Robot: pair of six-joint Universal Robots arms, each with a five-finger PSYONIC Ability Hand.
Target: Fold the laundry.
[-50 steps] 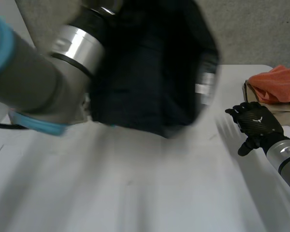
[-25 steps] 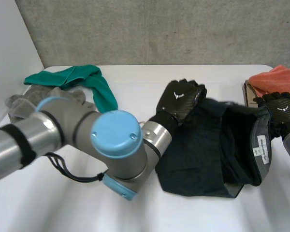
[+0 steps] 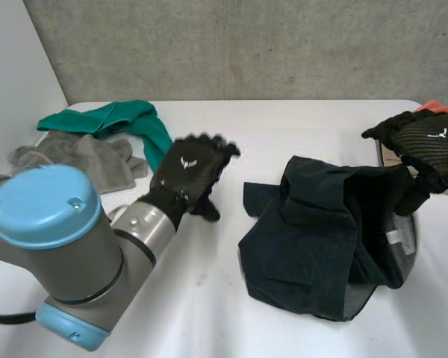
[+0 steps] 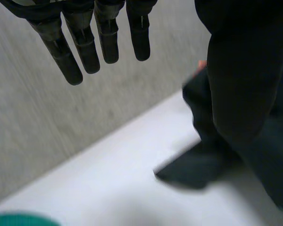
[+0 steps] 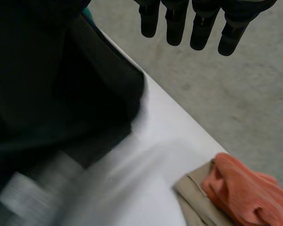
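A black garment (image 3: 313,239) lies crumpled on the white table (image 3: 201,298), right of the middle. My left hand (image 3: 188,173) hovers to its left, apart from it; in the left wrist view its fingers (image 4: 85,42) are straight and hold nothing, with the garment (image 4: 245,94) beside them. My right hand (image 3: 425,142) is above the garment's right edge, where the cloth rises toward it. In the right wrist view its fingers (image 5: 203,23) are straight and the dark cloth (image 5: 47,84) lies under the palm. I cannot see a grip there.
A green cloth (image 3: 131,123) and a grey cloth (image 3: 82,160) lie at the table's far left. An orange cloth (image 5: 245,188) rests on a tan thing (image 5: 198,200) at the far right edge, behind my right hand.
My left hand has let go of the black garment, straightened its fingers and drawn back to the left. The garment now lies on the table. My right hand has moved up over its right edge.
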